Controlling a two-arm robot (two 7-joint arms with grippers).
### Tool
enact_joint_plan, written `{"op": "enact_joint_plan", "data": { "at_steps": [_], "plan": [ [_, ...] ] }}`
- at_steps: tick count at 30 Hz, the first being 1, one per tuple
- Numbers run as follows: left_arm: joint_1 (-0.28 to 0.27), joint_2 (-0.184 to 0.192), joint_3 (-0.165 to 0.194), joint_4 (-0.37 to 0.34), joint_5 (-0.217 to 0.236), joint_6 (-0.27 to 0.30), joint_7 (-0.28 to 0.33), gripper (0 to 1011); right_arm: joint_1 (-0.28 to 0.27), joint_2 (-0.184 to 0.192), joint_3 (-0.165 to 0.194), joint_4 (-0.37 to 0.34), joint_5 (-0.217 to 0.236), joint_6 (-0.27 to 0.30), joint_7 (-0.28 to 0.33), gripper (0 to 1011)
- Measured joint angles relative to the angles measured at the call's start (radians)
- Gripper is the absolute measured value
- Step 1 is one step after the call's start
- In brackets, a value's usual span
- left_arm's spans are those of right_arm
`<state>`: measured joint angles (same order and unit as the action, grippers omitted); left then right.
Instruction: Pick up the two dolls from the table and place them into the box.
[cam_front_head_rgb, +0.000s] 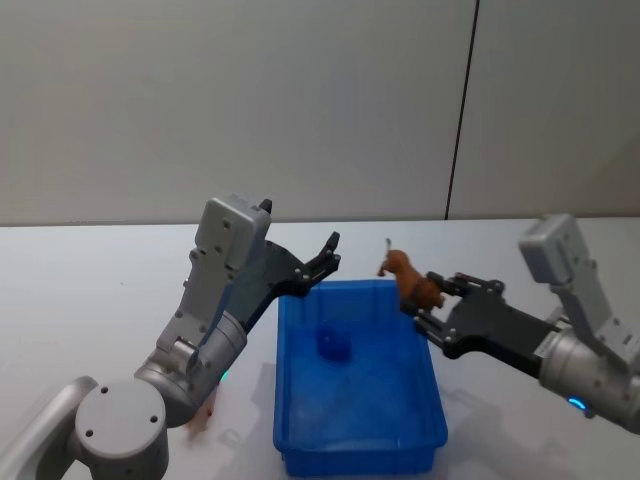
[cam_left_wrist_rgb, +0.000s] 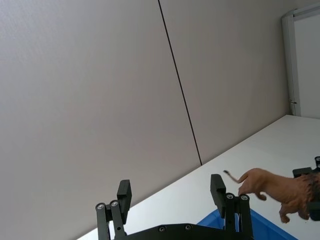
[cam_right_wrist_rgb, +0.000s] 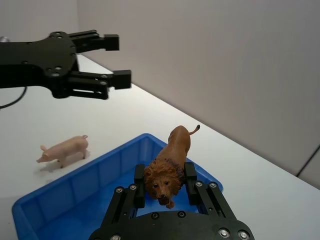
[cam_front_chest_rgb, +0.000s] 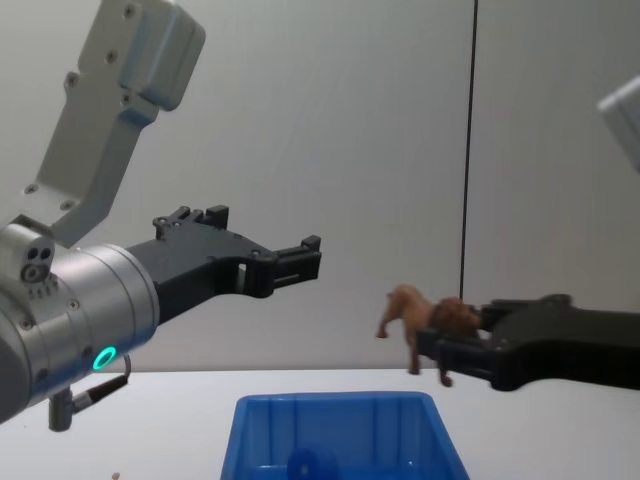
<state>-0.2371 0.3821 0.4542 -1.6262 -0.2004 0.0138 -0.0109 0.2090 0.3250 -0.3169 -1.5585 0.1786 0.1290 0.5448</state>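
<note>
My right gripper (cam_front_head_rgb: 425, 297) is opening around the brown lion doll (cam_front_head_rgb: 410, 280), which is still in the air over the far right rim of the blue box (cam_front_head_rgb: 300, 400). In the right wrist view the lion (cam_right_wrist_rgb: 170, 160) sits between the fingers (cam_right_wrist_rgb: 191, 172), head toward the camera. The pale pink pig doll (cam_right_wrist_rgb: 65, 150) stands on the white table (cam_right_wrist_rgb: 125, 115) just outside the box's left wall. My left gripper (cam_front_head_rgb: 325, 255) hangs open and empty above the box's far left corner, well above the pig.
A small dark blue thing (cam_front_head_rgb: 333, 343) lies on the box floor near its far end. The table (cam_front_head_rgb: 80, 300) spreads wide on both sides of the box. A grey wall with a dark vertical seam (cam_front_head_rgb: 460, 110) stands behind.
</note>
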Motion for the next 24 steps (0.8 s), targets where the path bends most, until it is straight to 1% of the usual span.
{"op": "enact_joint_plan", "data": {
  "at_steps": [3, 6, 7, 9, 10, 13, 14, 16, 17, 18, 19, 20, 21, 23, 24],
  "plan": [
    [0.0, 0.0, 0.0, 0.0, 0.0, 0.0, 0.0, 1001, 0.015, -0.013, -0.01, 0.009, -0.013, 0.011, 0.02, 444],
    [0.0, 0.0, 0.0, 0.0, 0.0, 0.0, 0.0, 1001, 0.024, -0.021, -0.017, 0.019, -0.022, 0.017, 0.029, 485],
    [0.0, 0.0, 0.0, 0.0, 0.0, 0.0, 0.0, 1001, 0.029, -0.025, -0.021, 0.025, -0.028, 0.02, 0.034, 551],
    [0.0, 0.0, 0.0, 0.0, 0.0, 0.0, 0.0, 1001, 0.033, -0.029, -0.024, 0.031, -0.034, 0.023, 0.038, 592],
    [0.0, 0.0, 0.0, 0.0, 0.0, 0.0, 0.0, 1001, 0.038, -0.032, -0.027, 0.037, -0.039, 0.024, 0.041, 653],
    [0.0, 0.0, 0.0, 0.0, 0.0, 0.0, 0.0, 1001, 0.042, -0.035, -0.03, 0.043, -0.044, 0.025, 0.044, 712],
    [0.0, 0.0, 0.0, 0.0, 0.0, 0.0, 0.0, 1001, 0.045, -0.037, -0.031, 0.047, -0.046, 0.024, 0.044, 766],
    [0.0, 0.0, 0.0, 0.0, 0.0, 0.0, 0.0, 1001, 0.047, -0.037, -0.031, 0.05, -0.047, 0.022, 0.044, 808],
    [0.0, 0.0, 0.0, 0.0, 0.0, 0.0, 0.0, 1001, 0.048, -0.036, -0.031, 0.052, -0.047, 0.019, 0.044, 862],
    [0.0, 0.0, 0.0, 0.0, 0.0, 0.0, 0.0, 1001, 0.048, -0.036, -0.03, 0.052, -0.047, 0.017, 0.044, 862],
    [0.0, 0.0, 0.0, 0.0, 0.0, 0.0, 0.0, 1001, 0.049, -0.033, -0.028, 0.054, -0.044, 0.013, 0.042, 914],
    [0.0, 0.0, 0.0, 0.0, 0.0, 0.0, 0.0, 1001, 0.049, -0.032, -0.026, 0.054, -0.042, 0.011, 0.041, 914],
    [0.0, 0.0, 0.0, 0.0, 0.0, 0.0, 0.0, 1001, 0.049, -0.03, -0.024, 0.054, -0.038, 0.008, 0.04, 960],
    [0.0, 0.0, 0.0, 0.0, 0.0, 0.0, 0.0, 1001, 0.048, -0.023, -0.017, 0.054, -0.028, 0.002, 0.035, 1001],
    [0.0, 0.0, 0.0, 0.0, 0.0, 0.0, 0.0, 1001, 0.048, -0.023, -0.017, 0.054, -0.028, 0.002, 0.035, 1001]
  ]
}}
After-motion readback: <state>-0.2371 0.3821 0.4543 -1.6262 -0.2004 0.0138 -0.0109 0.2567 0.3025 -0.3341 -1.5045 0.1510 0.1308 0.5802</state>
